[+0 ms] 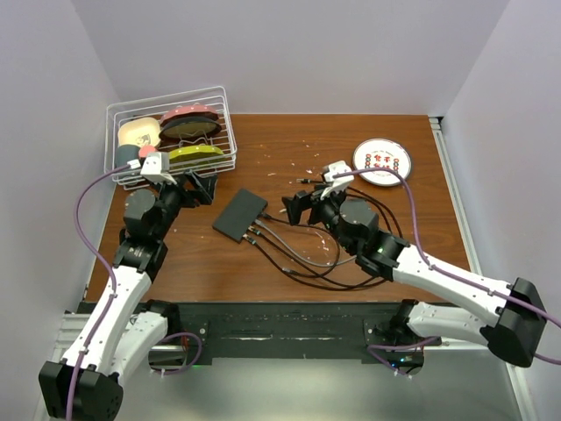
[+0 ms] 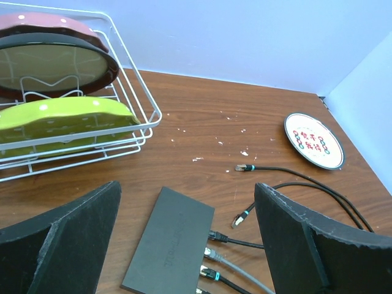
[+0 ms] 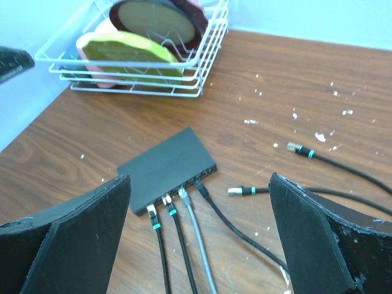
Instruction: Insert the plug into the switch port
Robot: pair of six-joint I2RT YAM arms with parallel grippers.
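- Top external view. The switch (image 1: 239, 215), a flat black box, lies on the brown table (image 1: 403, 237) between the two arms, nearer the left one. The left gripper (image 1: 203, 189) stands just beyond its far-left side and the right gripper (image 1: 298, 209) just to its right. Both have their jaws spread wide and hold nothing. Cables (image 1: 307, 259) leave the switch's near-right edge and loop toward the right arm. A white wire rack (image 1: 166, 96) holding dishes sits in the far-left corner. A round white disc (image 1: 382, 162) with red marks lies at the far right.
- Left wrist view. The two dark fingers (image 2: 61, 239) stand far apart, with the switch on the table between them and touching neither. Seated connectors line its port edge (image 2: 208, 236). Two cable ends lie free on the wood: the farther loose plug (image 2: 243, 167) and the nearer loose plug (image 2: 241, 217), the latter close to the switch but apart from it.
- Right wrist view. The jaws are wide here too, and nothing is gripped. Four cables, one of them grey, sit in the port edge, which faces this camera. Whether a socket remains free cannot be told. Both loose plugs rest on the table to the right of the switch, and no finger touches them.
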